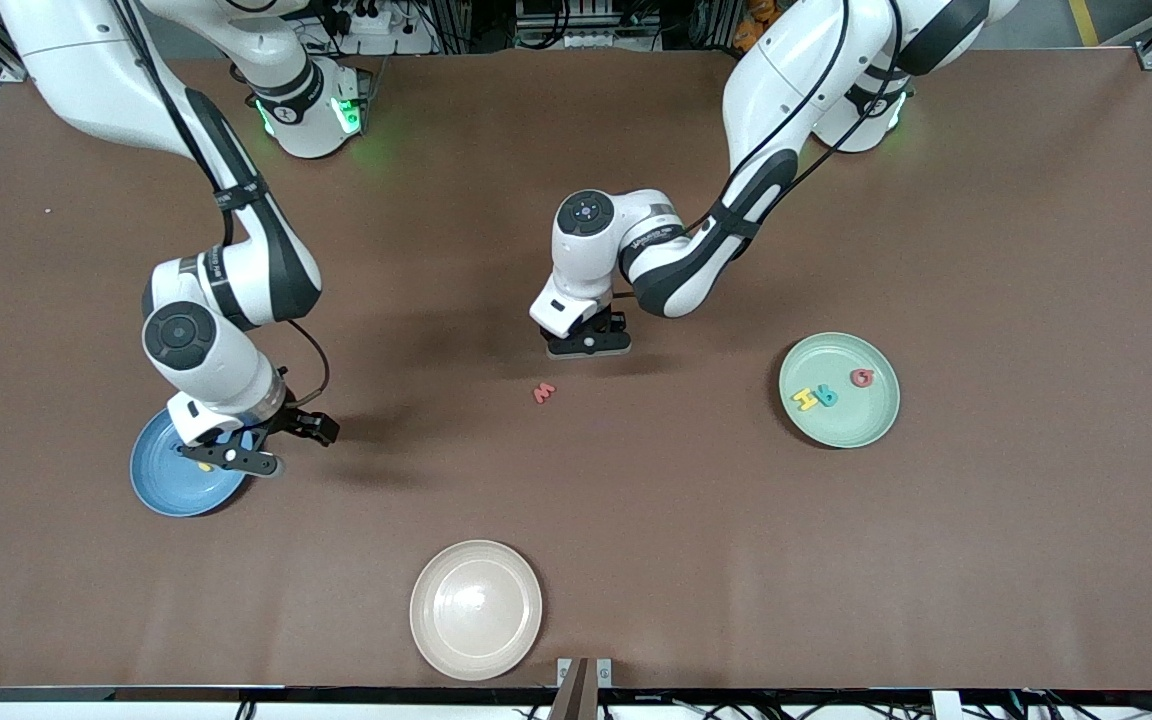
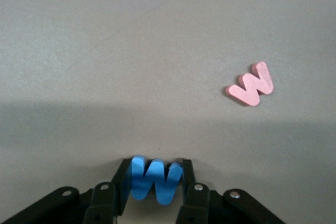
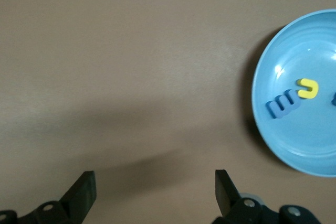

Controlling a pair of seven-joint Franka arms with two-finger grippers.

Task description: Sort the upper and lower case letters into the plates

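- The right arm comes from its base at the top of the front view, bends down and forward, and ends with the right gripper [image 1: 236, 458] low over the edge of the blue plate [image 1: 168, 490].
- Its fingers [image 3: 84, 192] stand wide apart with nothing between them; the right wrist view shows bare table below them.
- The blue plate lies at the right arm's end of the table. In it, side by side and touching, are a small blue letter [image 3: 282, 105] and a yellow letter [image 3: 308, 88]; another bit of blue shows at the frame's edge, too cut off to read.
- The beige plate [image 1: 476, 610] sits close to the front camera's edge of the table, with no letters in it.
- A pink letter [image 1: 544, 393], shaped like a W or M, lies flat on the table near the middle, just nearer the front camera than the left gripper [image 1: 588, 345].
- The left arm reaches from its base toward the table's middle, elbow bent, wrist turned down, with the gripper at or just above the tabletop.
- Its fingers [image 2: 124, 182] are closed in on a blue W [image 2: 156, 178], which lies flat between them.
- The mint plate [image 1: 839, 390] lies toward the left arm's end. In it are a yellow H [image 1: 804, 399] and a teal letter [image 1: 825, 397] close together, and a pink G [image 1: 862, 378] apart from them.
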